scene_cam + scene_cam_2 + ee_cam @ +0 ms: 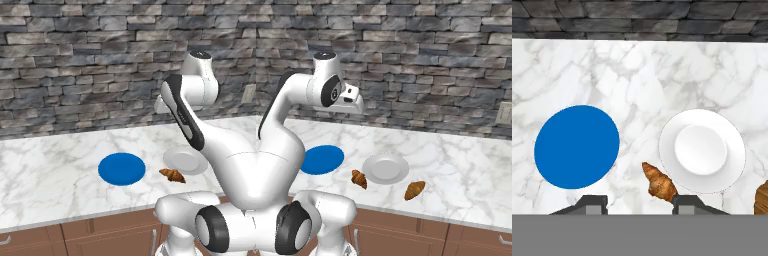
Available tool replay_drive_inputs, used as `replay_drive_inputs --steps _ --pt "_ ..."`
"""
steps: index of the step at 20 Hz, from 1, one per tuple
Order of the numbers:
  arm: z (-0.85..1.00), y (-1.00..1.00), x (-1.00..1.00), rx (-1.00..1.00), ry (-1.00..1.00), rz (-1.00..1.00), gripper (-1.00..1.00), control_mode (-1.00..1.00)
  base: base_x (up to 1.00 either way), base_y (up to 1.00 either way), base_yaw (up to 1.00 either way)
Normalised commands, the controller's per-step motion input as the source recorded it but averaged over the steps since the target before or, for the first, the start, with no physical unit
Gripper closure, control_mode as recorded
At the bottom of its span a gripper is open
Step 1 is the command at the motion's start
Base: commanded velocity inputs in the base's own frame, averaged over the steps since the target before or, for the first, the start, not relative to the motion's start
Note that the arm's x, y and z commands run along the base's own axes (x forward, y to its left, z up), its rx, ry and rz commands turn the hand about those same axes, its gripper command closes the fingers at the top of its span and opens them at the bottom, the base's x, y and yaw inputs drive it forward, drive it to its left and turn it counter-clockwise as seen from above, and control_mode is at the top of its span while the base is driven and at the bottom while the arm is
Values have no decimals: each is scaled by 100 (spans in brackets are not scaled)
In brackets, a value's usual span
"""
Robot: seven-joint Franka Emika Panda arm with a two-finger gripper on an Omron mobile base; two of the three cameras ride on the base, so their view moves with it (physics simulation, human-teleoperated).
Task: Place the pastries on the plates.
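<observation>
Two plates and one croissant are seen in the left base view: the blue plate (121,168) lies on the marble counter (45,170), the white plate (184,161) is partly hidden behind the arm, and the nearer croissant (172,175) rests between them, just off the white plate's rim.

From the right base view, a second croissant (414,190) is made out to the right of the white plate (385,168), close to the counter's front edge. The nearer croissant (359,178) sits just beside the white plate, with the blue plate (321,159) beyond it. The gripper (357,106) is held high above the counter, well clear of everything; from this angle its opening cannot be judged.

By the hand view, the gripper (641,201) is shown spread wide and empty, its fingertips (593,201) standing well apart. The nearer croissant (658,183) lies slightly toward the right fingertip, the white plate (732,165) beyond it, the blue plate (576,146) ahead of the left fingertip.

The step in hand is judged to be the approach. A slight shift toward the right fingertip is advised, so the pastry is centred before descent and closed across its narrow width, probably at the thick middle.
</observation>
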Motion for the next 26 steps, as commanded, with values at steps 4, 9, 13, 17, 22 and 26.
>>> replay_drive_inputs --steps 4,9,13,17,22,26 --pt "-2 0 -9 0 4 0 -100 -100 0 0 0" --pt "-5 0 -21 0 4 -10 -100 -100 0 0 0" --pt "-36 0 -29 0 3 -22 -100 -100 0 0 0" --pt "-46 -21 -13 0 10 -9 -100 -100 0 0 0" --pt "-45 -12 -2 -1 27 2 -100 -100 0 0 0" --pt "-32 -6 -4 0 0 19 -100 -100 0 0 0"
